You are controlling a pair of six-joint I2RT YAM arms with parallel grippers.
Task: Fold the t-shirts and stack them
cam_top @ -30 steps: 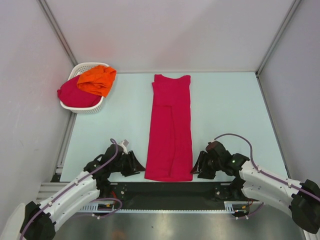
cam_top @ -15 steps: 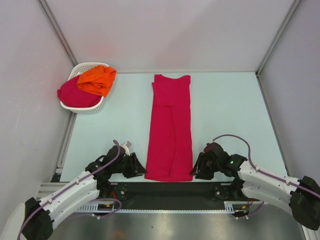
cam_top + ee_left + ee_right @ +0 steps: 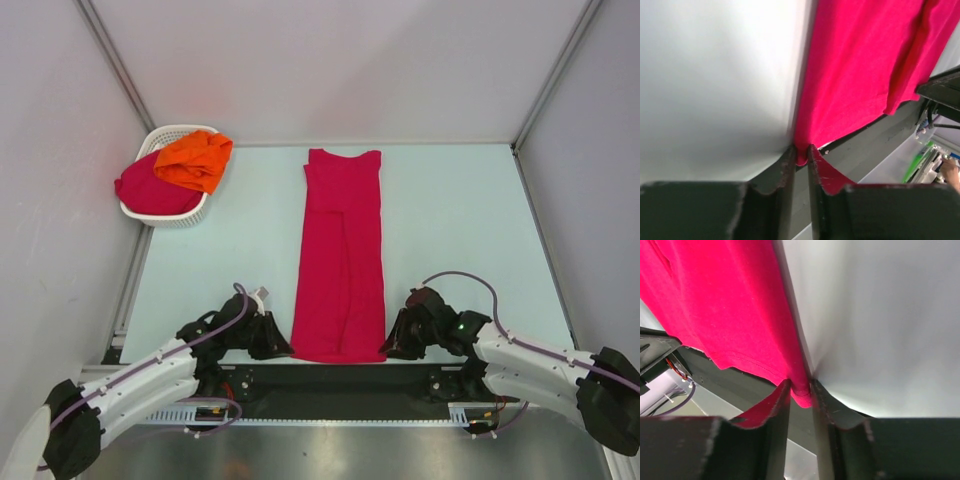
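Crimson-pink soft fabric t-shirt [image 3: 340, 260], folded into a long strip, lies flat to the right of the white slotted plastic basket [image 3: 168, 131]. Left gripper [image 3: 801, 152] and right gripper [image 3: 801, 387] each pinch a hem corner at the end farthest from the basket. Likely light and limp and will sag between grips; corner holds suit it.

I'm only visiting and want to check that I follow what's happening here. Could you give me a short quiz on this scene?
1. Which part of the folded crimson t-shirt do the left gripper and right gripper pinch? A) near corners B) collar C) sleeves
2. True or false: the orange t-shirt is spread out flat.
3. Fill in: the white slotted basket holds ___ shirts.
Key: 1 A; 2 false, it is bunched in the basket; 3 two.
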